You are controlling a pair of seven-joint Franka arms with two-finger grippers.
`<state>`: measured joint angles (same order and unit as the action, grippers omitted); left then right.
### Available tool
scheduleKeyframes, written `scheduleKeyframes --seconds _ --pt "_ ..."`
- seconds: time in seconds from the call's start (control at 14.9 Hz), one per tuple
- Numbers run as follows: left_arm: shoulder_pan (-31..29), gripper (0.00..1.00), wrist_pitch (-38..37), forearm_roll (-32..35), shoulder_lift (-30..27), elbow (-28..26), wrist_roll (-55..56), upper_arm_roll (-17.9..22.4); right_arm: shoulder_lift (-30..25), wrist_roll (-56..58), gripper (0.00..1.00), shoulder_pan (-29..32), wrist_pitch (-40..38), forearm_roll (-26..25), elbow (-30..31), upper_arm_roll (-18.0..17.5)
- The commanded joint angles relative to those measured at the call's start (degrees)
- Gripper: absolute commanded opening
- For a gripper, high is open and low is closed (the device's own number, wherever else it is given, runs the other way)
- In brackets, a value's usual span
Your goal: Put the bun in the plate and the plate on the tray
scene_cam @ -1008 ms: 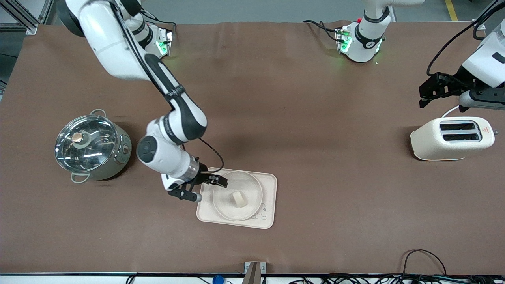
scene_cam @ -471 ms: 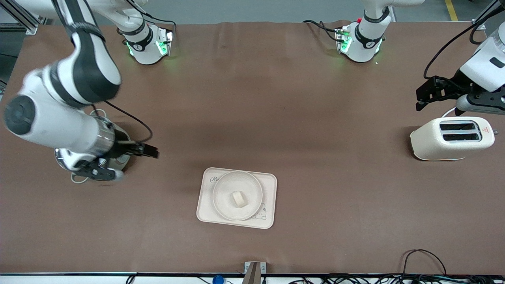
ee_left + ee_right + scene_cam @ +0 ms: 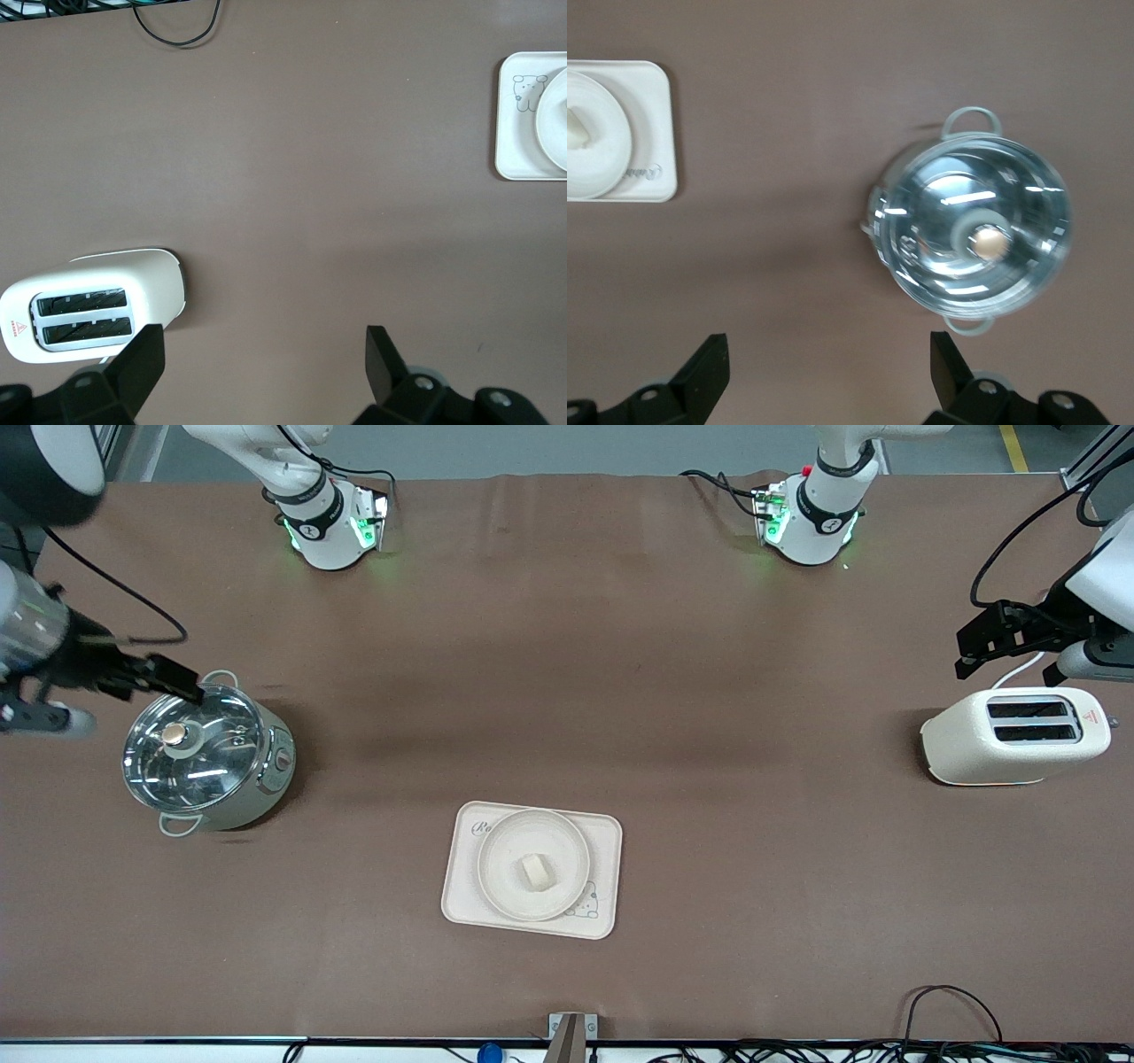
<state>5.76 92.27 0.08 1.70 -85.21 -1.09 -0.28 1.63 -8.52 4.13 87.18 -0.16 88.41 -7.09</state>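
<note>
The bun lies in the middle of the round plate, and the plate rests on the rectangular tray with the rabbit drawing. No gripper touches them. My right gripper hangs open and empty over the table beside the steel pot, at the right arm's end. In the right wrist view the gripper is beside the pot, with the bun, plate and tray at the picture's edge. My left gripper waits open over the table by the toaster. In the left wrist view the gripper is empty.
A glass-lidded pot stands toward the right arm's end and a cream toaster toward the left arm's end. The tray with the plate shows far off in the left wrist view. Cables lie at the table's near edge.
My right gripper has left the plate's rim and swung away to the pot at the right arm's end. Plate, bun and tray stay put. The left gripper has shifted only slightly.
</note>
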Motion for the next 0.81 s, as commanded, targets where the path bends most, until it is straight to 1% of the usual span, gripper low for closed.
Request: scheduleKeyframes --seconds 0.0,0.07,0.2,0.4,0.74 --pt "0.1 1.0 0.0 -1.0 0.3 0.9 -0.8 0.2 -5.1 0.0 1.0 0.2 -0.5 -3.7 3.8 -0.8" --pt "0.2 1.0 0.0 -0.9 0.3 0.9 -0.9 0.2 -5.1 0.1 1.0 0.6 -0.3 -3.7 3.9 -0.6" --pt "0.2 1.0 -0.1 -0.7 0.3 0.9 -0.9 0.1 -5.0 0.3 1.0 1.6 0.4 -2.8 4.1 0.9" --pt "0.1 1.0 -0.2 -0.5 0.3 1.1 -0.4 0.2 -4.9 4.0 1.0 3.6 2.5 -1.3 4.0 1.1" --pt "0.2 1.0 -0.3 -0.4 0.4 1.2 -0.3 0.2 -4.8 4.3 1.0 3.2 2.7 -1.9 3.5 0.9"
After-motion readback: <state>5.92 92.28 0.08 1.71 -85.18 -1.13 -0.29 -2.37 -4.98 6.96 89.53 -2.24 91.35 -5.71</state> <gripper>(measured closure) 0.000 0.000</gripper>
